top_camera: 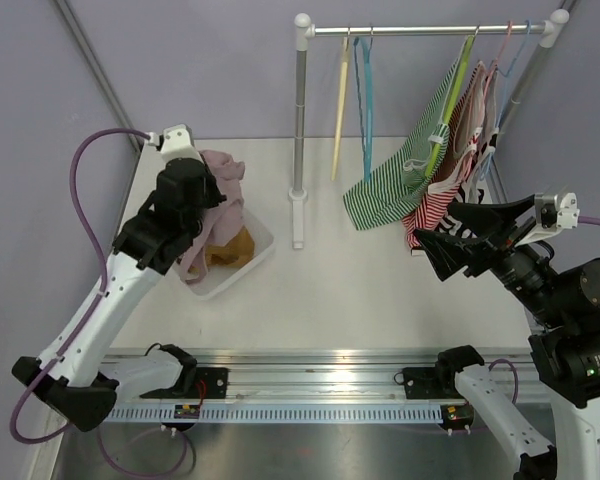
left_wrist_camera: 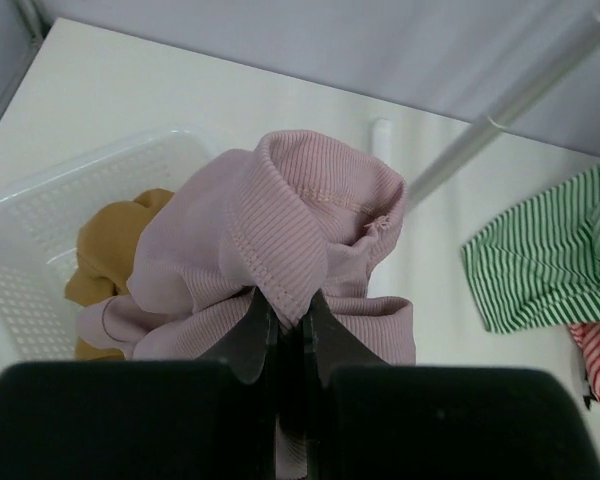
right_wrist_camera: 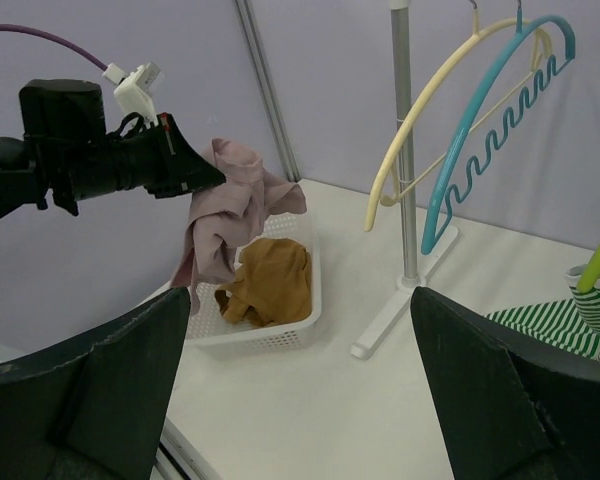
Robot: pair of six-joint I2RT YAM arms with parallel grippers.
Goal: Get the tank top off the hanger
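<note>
Pinched in my left end effector (left_wrist_camera: 288,322), the pink tank top (left_wrist_camera: 300,230) hangs long axis downward over the white basket (left_wrist_camera: 40,230), well apart from the rack (top_camera: 420,30), where my right end effector (top_camera: 442,228) stands spread.

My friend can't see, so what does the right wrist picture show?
The left hand pinches a pink top, dangling it over a white basket that holds a mustard garment. A yellow hanger and a blue hanger hang empty beside a rack pole, and the right hand's open fingers frame the bottom.
</note>
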